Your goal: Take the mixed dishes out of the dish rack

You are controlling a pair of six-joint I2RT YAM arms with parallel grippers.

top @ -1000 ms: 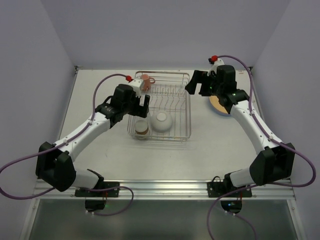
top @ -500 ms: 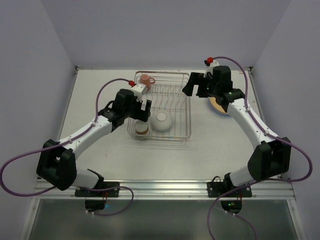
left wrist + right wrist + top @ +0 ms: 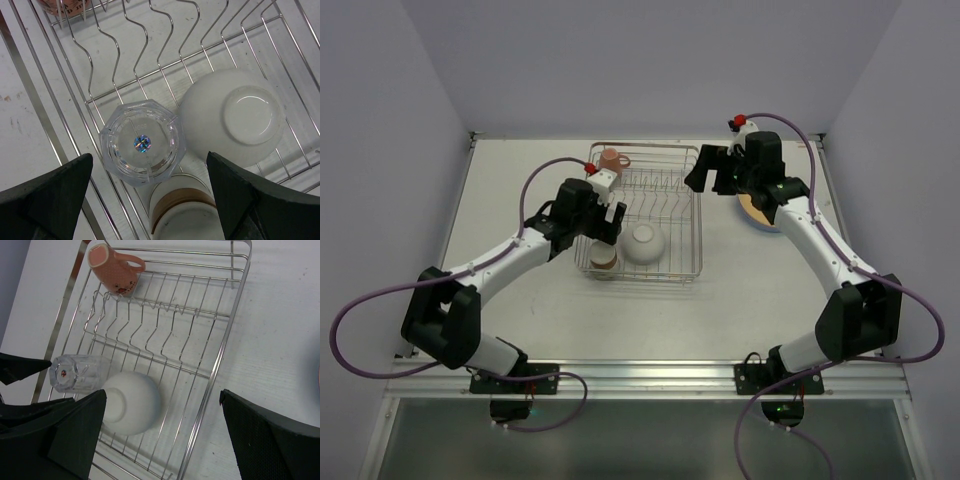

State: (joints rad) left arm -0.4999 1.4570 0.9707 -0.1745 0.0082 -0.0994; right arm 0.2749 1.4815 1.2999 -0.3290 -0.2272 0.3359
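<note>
Directly below the left gripper, with fingers spread wide and pinching nothing: a clear faceted glass, upside down, in the near left part of the silver wire dish rack. Just beside the glass, toward the rack's middle, a white bowl, also upside down, base ring uppermost. Close against both, at the rack's near edge, a small brown cup with a pale rim, only partly in frame; whether touching the glass, impossible to tell.

In the far left corner, well apart from those three, a salmon-pink mug, tilted at the end of the tine row, handle toward the rack's right side. Between mug and bowl, the row of upright tines.

Above the rack's far right corner, the right gripper, fingers likewise spread wide, closed on nothing.

On the table to the right of the rack, mostly hidden beneath the right arm, stacked round plates: yellow-orange on top, a blue rim below, any third plate not discernible.
</note>
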